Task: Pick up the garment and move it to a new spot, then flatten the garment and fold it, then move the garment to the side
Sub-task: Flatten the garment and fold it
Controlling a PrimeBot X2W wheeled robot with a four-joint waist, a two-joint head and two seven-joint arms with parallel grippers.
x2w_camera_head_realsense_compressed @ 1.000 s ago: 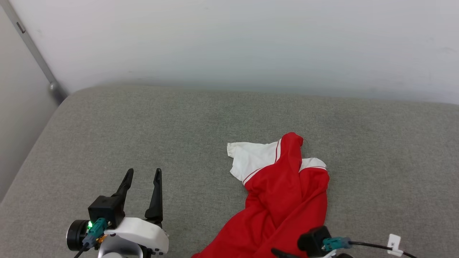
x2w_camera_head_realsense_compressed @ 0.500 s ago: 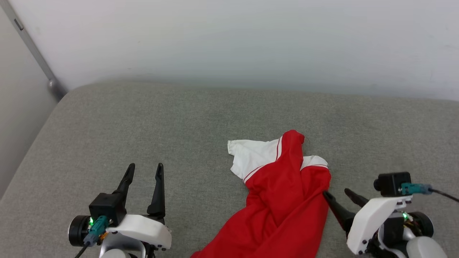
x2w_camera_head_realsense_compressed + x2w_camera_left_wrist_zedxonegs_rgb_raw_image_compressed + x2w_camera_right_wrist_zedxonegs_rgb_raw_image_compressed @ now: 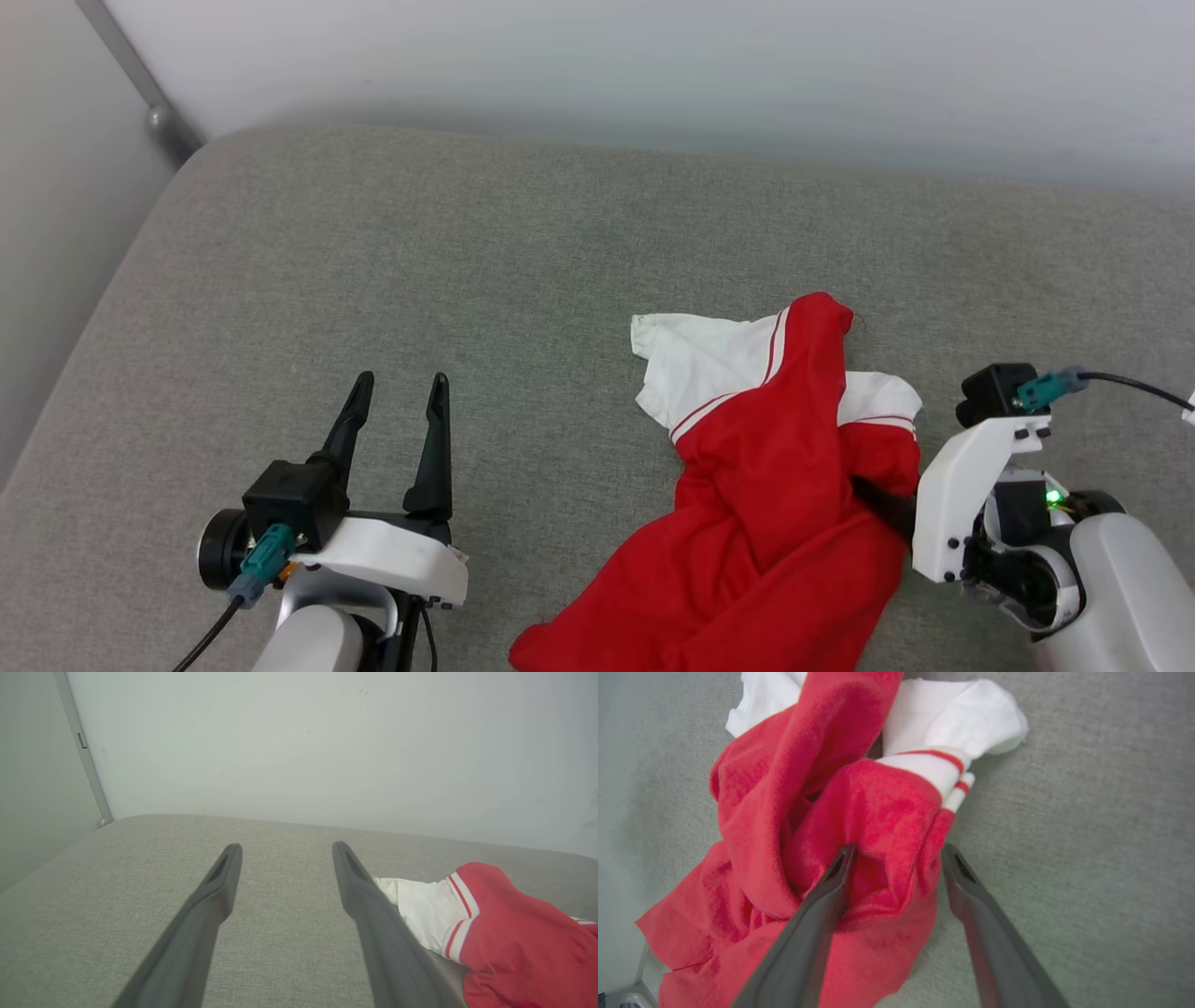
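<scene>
The garment (image 3: 775,523), red with white striped-trim sleeves, lies crumpled on the grey cushion (image 3: 467,261), right of centre. Its lower end runs off the head view's bottom edge. My right gripper (image 3: 878,499) is at the garment's right edge, low on the cushion. In the right wrist view this right gripper (image 3: 897,854) is open, its two fingers straddling a bunched red fold of the garment (image 3: 756,812) just below a white sleeve. My left gripper (image 3: 400,385) hovers open and empty well left of the cloth. The left wrist view has the left gripper (image 3: 286,848) pointing at the wall, the garment (image 3: 514,924) to its right.
A white wall (image 3: 653,75) rises behind the cushion. A grey metal rail (image 3: 140,79) runs down the corner at the far left, where the cushion's rounded left edge (image 3: 112,308) drops away. Bare cushion stretches left and behind the garment.
The head camera has tipped down and shifted. My right gripper came up from the bottom edge and moved in to the garment's right side, its fingers now around a fold. The left gripper stayed put.
</scene>
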